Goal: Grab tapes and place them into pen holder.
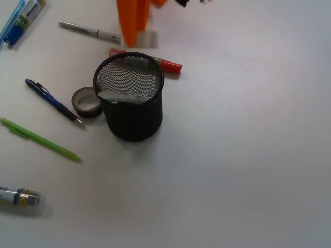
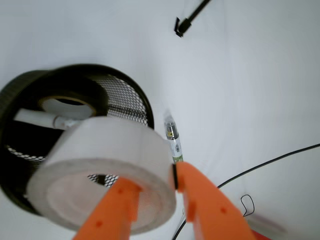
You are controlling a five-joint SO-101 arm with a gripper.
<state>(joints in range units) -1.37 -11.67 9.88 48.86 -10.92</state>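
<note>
The pen holder [image 1: 132, 121], a black mesh cup, stands mid-table. My orange gripper [image 1: 137, 36] hangs behind it at the top edge, shut on the translucent whitish tape [image 1: 148, 38]. In the wrist view that tape [image 2: 110, 145] is pinched through its ring between the two fingers of the gripper [image 2: 152, 182], above and just beside the pen holder's [image 2: 127, 97] rim. A dark grey-black tape [image 2: 75, 92] and a white tube lie inside the cup. The grey-brown tape [image 1: 87, 102] lies flat on the table, touching the cup's left side.
A red marker [image 1: 170, 65] lies right behind the cup, a silver pen [image 1: 88, 31] further back. On the left are a blue pen [image 1: 54, 102], a green pen [image 1: 41, 140] and a marker [image 1: 20, 198]. A black cable [image 2: 270, 165] crosses the table.
</note>
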